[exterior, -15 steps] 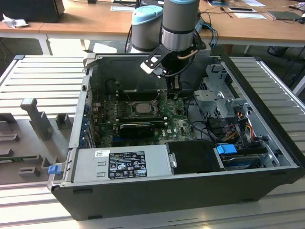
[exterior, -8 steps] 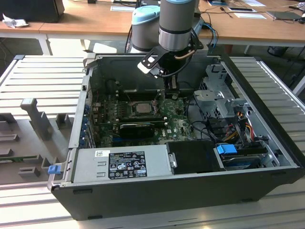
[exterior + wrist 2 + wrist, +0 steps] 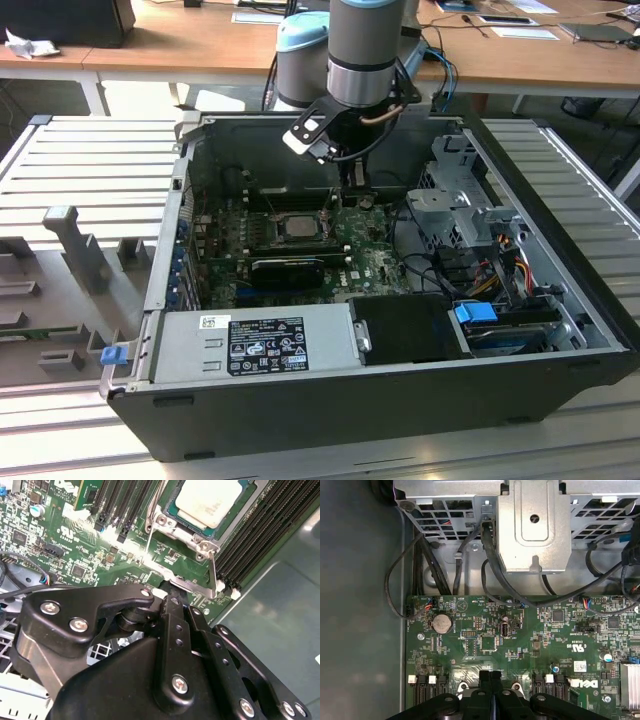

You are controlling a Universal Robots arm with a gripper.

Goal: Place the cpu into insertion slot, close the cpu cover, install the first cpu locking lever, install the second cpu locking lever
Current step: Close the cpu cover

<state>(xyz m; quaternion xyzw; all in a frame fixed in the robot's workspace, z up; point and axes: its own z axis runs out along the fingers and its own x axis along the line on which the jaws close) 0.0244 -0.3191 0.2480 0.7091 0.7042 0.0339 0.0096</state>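
Observation:
The cpu (image 3: 210,502) lies flat in its socket on the green motherboard, its silver top showing; in the exterior view the cpu (image 3: 297,224) sits mid-board. The cpu cover (image 3: 170,527), a metal frame, stands open at the socket's side. A thin metal locking lever (image 3: 213,570) runs along the socket's edge to a bent end. My gripper (image 3: 172,597) is shut, its black fingertips pressed together against the metal tab at the socket's edge; I cannot tell whether anything is pinched. In the first wrist view the gripper (image 3: 490,676) shows both fingers meeting. The gripper (image 3: 350,188) hangs by the socket's side towards the exterior view's right.
The open computer case (image 3: 170,260) walls the board in. A grey drive cage (image 3: 532,525) and black cables (image 3: 490,570) stand close beyond the gripper. Memory slots (image 3: 260,535) flank the socket. The power supply (image 3: 260,340) fills the case's near side.

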